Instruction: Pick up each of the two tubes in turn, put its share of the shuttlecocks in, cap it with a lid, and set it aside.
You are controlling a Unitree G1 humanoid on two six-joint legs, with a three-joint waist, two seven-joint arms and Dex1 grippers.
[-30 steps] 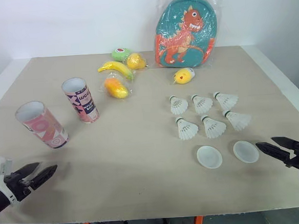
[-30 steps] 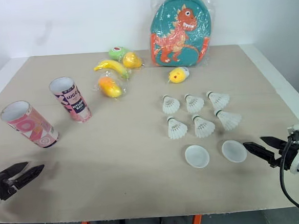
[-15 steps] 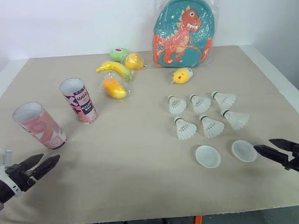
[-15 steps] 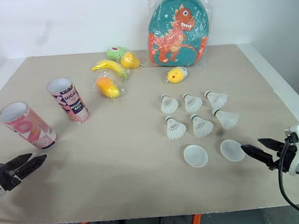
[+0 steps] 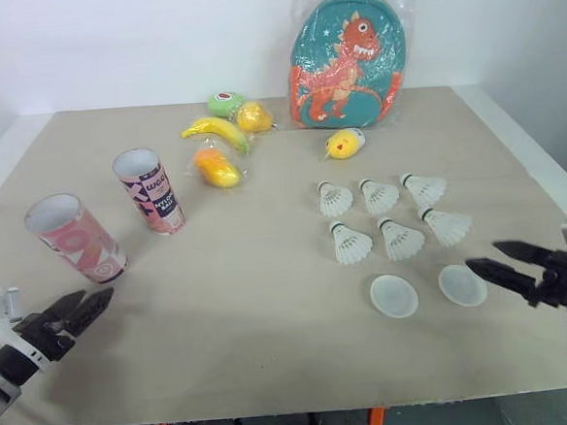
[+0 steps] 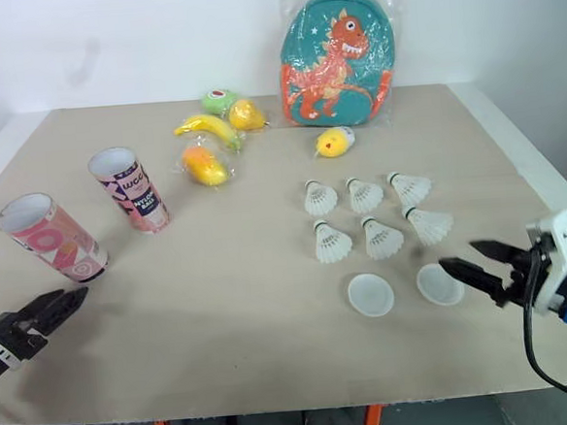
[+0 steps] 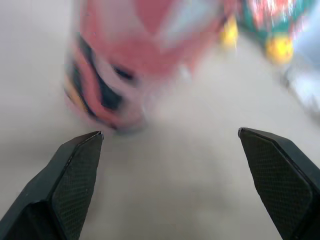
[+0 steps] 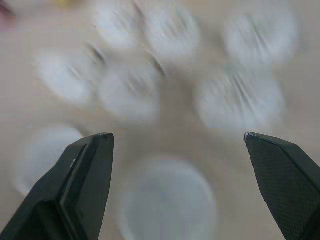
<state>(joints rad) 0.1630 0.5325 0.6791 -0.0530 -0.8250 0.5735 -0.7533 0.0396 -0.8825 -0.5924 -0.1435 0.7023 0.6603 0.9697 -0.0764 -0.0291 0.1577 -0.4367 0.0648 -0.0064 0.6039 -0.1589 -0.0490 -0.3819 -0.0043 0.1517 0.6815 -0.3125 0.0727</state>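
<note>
Left claw [image 5: 90,302] wide open, empty, facing pink tube [image 5: 76,239]; right claw [image 5: 483,257] open, empty by lid [image 5: 462,285]. Straddle pink tube mid-body before closing so it won't tip

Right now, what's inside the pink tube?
The pink tube shows only pale inner wall at its open mouth; its bottom is hidden. Six shuttlecocks lie outside on the table.

At the far edge of the beige tabletop [image 5: 261,302] I see a teal backpack with an orange dinosaur [image 5: 351,57], wrapped in clear plastic. A small yellow round toy [image 5: 345,144] lies just before it. To the left cluster a green round toy fruit [image 5: 225,104], a yellow pear-shaped fruit [image 5: 254,116], a yellow banana [image 5: 218,131] and a plastic-wrapped orange mango [image 5: 218,166].
</note>
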